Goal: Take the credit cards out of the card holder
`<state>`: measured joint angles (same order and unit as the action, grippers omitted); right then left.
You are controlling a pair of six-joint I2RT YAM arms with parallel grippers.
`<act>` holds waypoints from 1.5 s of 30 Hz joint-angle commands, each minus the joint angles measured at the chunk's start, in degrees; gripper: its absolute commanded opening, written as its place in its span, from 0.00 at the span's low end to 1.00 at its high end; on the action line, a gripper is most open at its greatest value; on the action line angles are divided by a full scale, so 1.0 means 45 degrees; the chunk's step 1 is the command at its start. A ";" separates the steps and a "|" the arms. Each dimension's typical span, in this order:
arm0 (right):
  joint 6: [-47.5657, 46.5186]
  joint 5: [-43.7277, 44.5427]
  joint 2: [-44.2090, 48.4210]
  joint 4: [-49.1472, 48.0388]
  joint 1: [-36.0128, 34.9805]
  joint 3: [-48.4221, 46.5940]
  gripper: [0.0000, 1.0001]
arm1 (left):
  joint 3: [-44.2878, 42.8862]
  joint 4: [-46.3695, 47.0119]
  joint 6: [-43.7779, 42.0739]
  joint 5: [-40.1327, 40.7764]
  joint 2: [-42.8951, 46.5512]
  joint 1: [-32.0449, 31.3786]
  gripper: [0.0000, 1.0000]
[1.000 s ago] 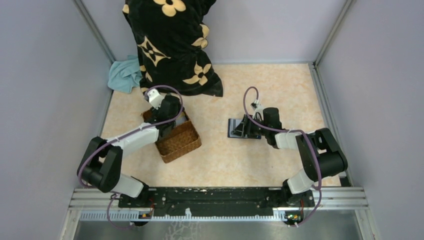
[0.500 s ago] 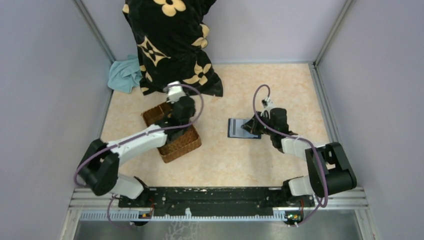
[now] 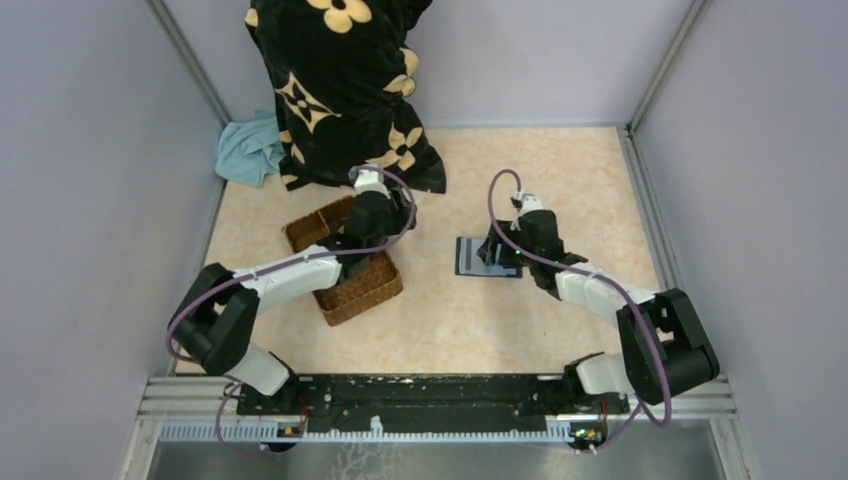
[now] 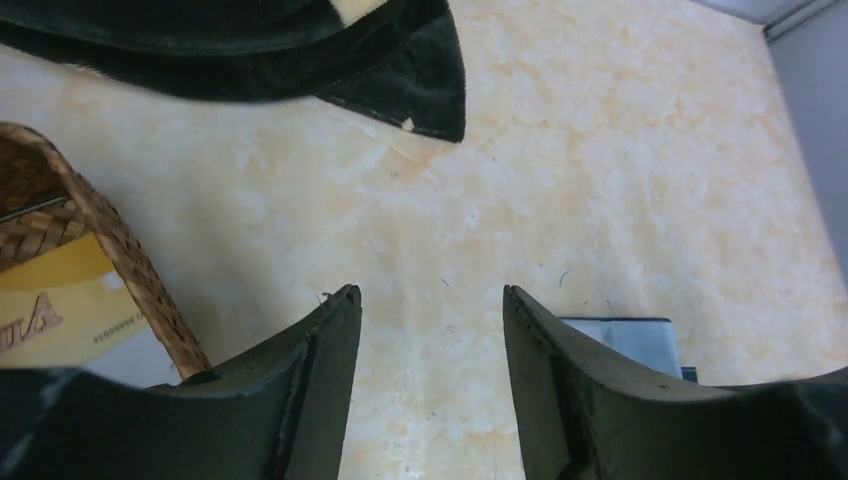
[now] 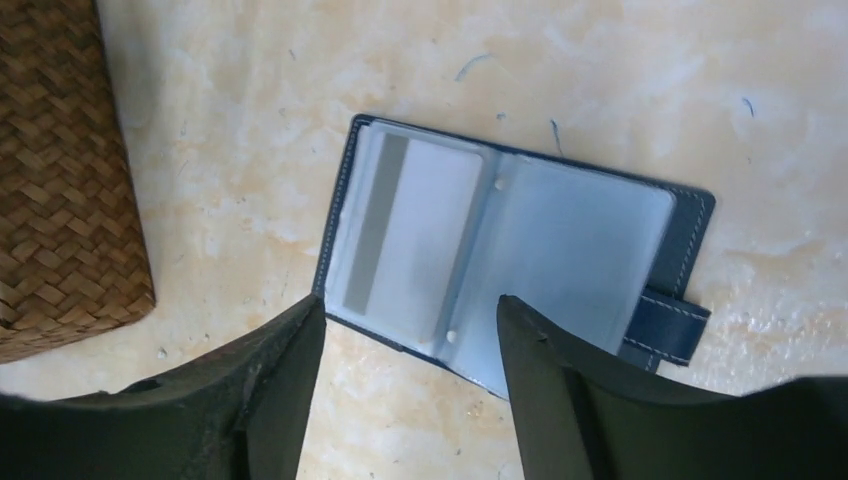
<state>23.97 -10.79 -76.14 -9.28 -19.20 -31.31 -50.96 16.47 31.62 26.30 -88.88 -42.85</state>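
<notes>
Over the open card holder point(image 5: 560, 250) the right gripper point(image 5: 410, 302) gapes empty; left gripper point(image 4: 430, 293) likewise, past the basket point(image 4: 115, 245) rim.

Rough woven wicker basket point(image 5: 60, 170), stitched navy card holder point(image 5: 520, 250) (glossy clear sleeves), matt marbled tabletop point(image 5: 600, 80)

Top view: the right arm point(image 3: 590, 290) covers the right half of the card holder point(image 3: 470, 256). Left wrist view: we see only a corner of it behind the left claw point(image 4: 428, 310). The yellow credit card point(image 4: 60, 310) in the basket point(image 4: 115, 245) runs off the left edge, print cut short. Right wrist view: the sleeved card point(image 5: 410, 240) has an unreadable face.
</notes>
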 commanded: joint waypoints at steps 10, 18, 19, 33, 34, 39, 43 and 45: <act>-0.2620 0.6325 -0.1935 0.2564 -0.3295 -0.3572 0.67 | -0.0693 0.1280 0.0183 -1.0131 -0.0837 0.2445 0.62; -0.2523 0.6044 -0.3179 0.2572 -0.3619 -0.4310 0.65 | -0.0363 0.2487 0.2617 -1.2087 -0.2647 0.3887 0.64; -0.2532 0.5978 -0.3295 0.2602 -0.3633 -0.4382 0.65 | -0.0286 0.2609 0.2954 -1.2450 -0.2785 0.4033 0.66; -0.2679 0.5898 -0.4511 0.2672 -0.4125 -0.4786 0.71 | -0.0367 0.1250 0.2385 -1.1278 -0.2614 0.4142 0.65; -0.2688 0.5923 -0.4604 0.2709 -0.4145 -0.4798 0.70 | -0.0330 0.1236 0.2388 -1.1202 -0.2602 0.4150 0.65; -0.2691 0.6122 -0.4773 0.2860 -0.4182 -0.4709 0.61 | -0.0314 0.1145 0.2230 -1.1162 -0.2696 0.4138 0.65; -0.2514 0.6339 -0.4741 0.2902 -0.4188 -0.4536 0.48 | -0.0408 0.1145 0.2274 -1.1346 -0.2845 0.4137 0.65; -0.2340 0.6334 -0.4703 0.2902 -0.4174 -0.4457 0.40 | -0.0441 0.1197 0.2271 -1.1465 -0.2910 0.4133 0.65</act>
<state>12.51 16.19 -96.95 2.76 -37.45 -50.78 -52.25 22.00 42.74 -24.27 -102.19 -24.12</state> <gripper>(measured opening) 0.462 0.648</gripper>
